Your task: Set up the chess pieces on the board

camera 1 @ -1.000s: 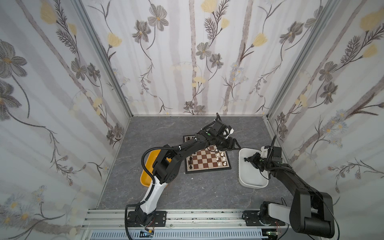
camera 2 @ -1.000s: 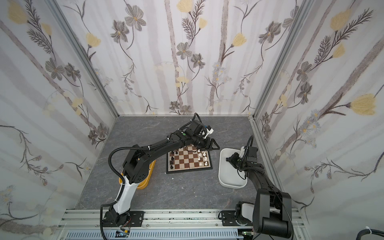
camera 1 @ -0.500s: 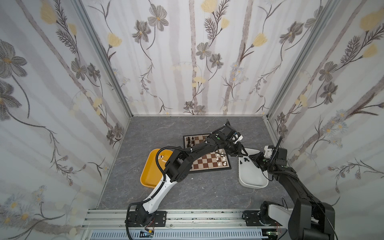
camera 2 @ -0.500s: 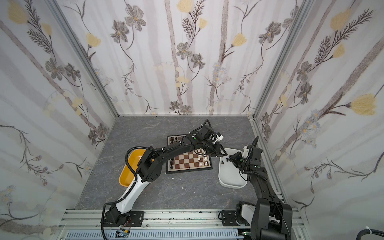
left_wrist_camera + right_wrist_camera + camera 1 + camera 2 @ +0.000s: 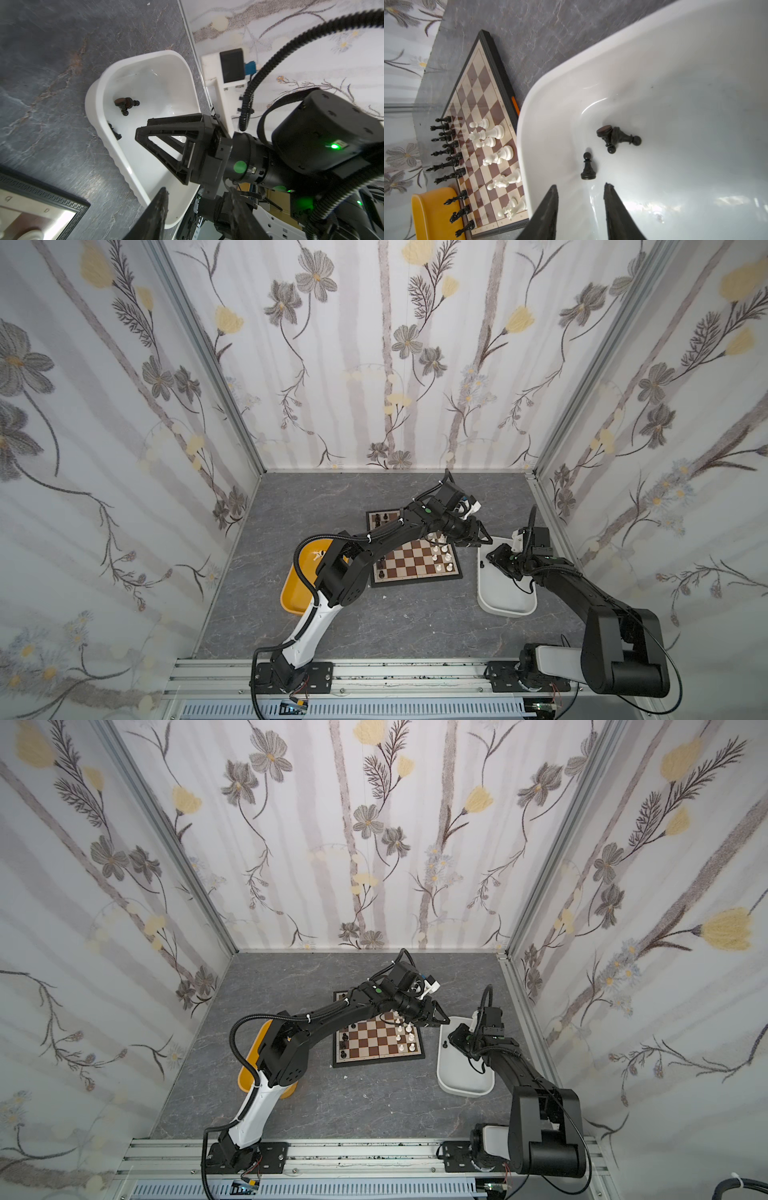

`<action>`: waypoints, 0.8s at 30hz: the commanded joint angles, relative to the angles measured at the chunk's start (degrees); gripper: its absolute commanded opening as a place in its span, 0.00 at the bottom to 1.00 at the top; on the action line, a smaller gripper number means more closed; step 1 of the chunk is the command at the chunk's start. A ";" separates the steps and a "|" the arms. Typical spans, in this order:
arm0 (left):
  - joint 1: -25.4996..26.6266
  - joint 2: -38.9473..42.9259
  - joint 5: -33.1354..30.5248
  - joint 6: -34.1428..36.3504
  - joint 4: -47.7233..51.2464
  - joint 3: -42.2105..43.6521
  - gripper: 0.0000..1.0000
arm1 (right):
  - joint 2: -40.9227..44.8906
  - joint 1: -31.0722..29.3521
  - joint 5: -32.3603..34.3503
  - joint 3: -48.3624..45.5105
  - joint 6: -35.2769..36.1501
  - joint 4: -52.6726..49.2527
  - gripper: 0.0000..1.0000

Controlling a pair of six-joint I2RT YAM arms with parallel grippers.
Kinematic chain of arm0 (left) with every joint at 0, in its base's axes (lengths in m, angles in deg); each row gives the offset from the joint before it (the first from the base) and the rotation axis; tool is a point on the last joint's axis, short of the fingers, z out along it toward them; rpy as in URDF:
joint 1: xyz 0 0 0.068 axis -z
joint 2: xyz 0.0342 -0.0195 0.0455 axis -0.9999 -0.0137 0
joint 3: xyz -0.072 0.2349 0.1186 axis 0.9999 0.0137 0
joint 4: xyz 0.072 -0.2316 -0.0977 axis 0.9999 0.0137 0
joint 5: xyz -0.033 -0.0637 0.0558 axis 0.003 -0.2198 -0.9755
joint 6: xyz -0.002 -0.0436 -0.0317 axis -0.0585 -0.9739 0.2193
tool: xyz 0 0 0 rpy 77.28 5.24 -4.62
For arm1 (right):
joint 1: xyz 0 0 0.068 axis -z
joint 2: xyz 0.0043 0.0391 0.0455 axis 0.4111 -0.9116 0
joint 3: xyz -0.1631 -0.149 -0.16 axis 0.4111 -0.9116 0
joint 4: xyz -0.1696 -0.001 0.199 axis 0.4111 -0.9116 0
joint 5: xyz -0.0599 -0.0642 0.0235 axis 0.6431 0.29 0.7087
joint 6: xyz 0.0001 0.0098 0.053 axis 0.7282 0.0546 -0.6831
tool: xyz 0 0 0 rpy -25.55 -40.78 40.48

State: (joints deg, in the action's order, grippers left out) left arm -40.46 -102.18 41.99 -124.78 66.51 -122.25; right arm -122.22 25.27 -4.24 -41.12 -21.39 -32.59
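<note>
Right end effector [image 5: 580, 185] widened; black pawn [image 5: 588, 166] just beyond.

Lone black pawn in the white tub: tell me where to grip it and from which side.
Take the lone black pawn by its slim stem under the round head, coming from above. It appears to lie on its side in the white tub, apart from the two other toppled pieces, leaving both sides free. The open right gripper is nearest.

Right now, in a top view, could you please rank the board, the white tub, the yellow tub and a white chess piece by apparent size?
1. board
2. white tub and yellow tub: alike; the left arm hides part of the yellow one
3. white chess piece, by far smallest
</note>
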 commanded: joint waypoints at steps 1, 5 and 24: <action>-1.02 3.72 -1.61 0.19 -3.08 3.67 0.48 | -2.40 -1.73 4.29 1.55 0.77 1.89 0.35; -2.15 8.21 -2.87 1.17 -3.71 9.33 0.49 | -6.18 -4.98 8.68 4.44 2.52 -0.11 0.38; -5.06 17.39 -4.33 1.79 -5.82 19.39 0.54 | -14.28 -11.64 16.34 10.51 7.44 -5.96 0.37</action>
State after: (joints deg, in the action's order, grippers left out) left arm -45.03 -85.63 37.90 -123.01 62.38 -103.26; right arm -136.18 14.25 10.45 -30.98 -15.07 -37.73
